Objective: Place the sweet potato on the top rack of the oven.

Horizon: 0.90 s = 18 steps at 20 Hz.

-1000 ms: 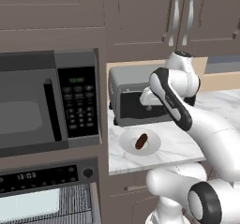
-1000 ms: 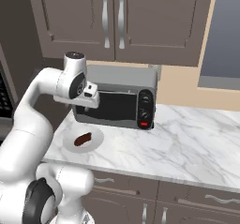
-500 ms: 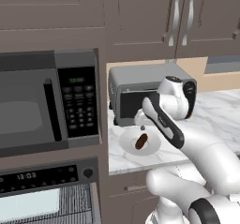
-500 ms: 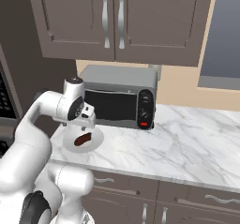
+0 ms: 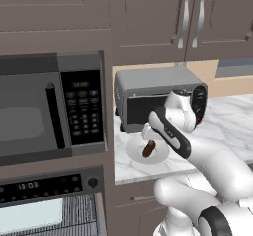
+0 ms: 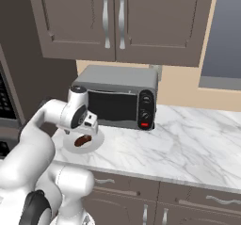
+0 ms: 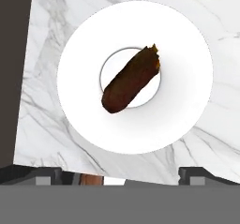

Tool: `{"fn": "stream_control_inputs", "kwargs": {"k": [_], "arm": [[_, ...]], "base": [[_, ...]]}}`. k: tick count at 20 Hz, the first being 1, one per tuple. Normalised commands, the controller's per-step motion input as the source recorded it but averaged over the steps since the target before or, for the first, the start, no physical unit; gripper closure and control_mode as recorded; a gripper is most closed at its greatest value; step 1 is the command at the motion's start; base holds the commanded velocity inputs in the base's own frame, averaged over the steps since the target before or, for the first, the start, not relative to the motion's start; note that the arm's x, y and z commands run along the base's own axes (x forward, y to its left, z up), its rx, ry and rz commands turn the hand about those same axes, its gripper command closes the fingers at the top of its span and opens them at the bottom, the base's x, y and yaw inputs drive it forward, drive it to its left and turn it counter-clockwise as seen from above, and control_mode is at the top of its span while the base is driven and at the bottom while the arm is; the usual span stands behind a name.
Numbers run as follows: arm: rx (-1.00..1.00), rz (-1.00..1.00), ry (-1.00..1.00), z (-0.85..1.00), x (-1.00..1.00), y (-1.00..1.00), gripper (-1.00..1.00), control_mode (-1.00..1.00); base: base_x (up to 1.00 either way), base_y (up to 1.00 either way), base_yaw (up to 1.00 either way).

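Observation:
The sweet potato [image 7: 131,79], a small reddish-brown tuber, lies slantwise in the middle of a white plate [image 7: 183,82] on the marble counter. My gripper [image 7: 126,178] hangs open over the plate's near edge, a little short of the sweet potato, fingertips [image 7: 47,176] spread wide and touching nothing. From the base, the sweet potato [image 5: 148,150] [image 6: 83,140] appears just under my gripper [image 5: 149,135] [image 6: 86,129]. The oven [image 5: 44,185] shows at the lower left, with a dark control strip, clock and knob. Thin grey bars [image 5: 76,214] show beside its pale window; I cannot tell if they are the top rack.
A grey toaster oven [image 6: 117,99] stands right behind the plate, close to my hand. A microwave [image 5: 49,106] sits above the oven, to the left of the counter. Wall cabinets [image 6: 113,21] hang overhead. Marble counter [image 6: 188,144] stretches to the right.
My arm has come down from in front of the toaster oven, and the hand now sits low over the plate's near edge. The sweet potato has not moved.

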Motion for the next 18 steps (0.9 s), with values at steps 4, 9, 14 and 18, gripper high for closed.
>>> {"fn": "stream_control_inputs", "kwargs": {"k": [4,9,14,18], "arm": [[0.00,-0.05,0.00,-0.36,0.10,-0.21,-1.00,-1.00],[0.00,-0.15,0.00,-0.17,0.22,0.08,-1.00,-1.00],[0.00,-0.16,0.00,-0.12,0.30,0.02,-1.00,-1.00],[0.00,-0.09,0.00,-0.28,0.36,0.01,-1.00,-1.00]], "base": [[0.00,0.00,0.00],[0.00,0.00,0.00],[0.00,0.00,0.00],[0.00,0.00,0.00]]}}
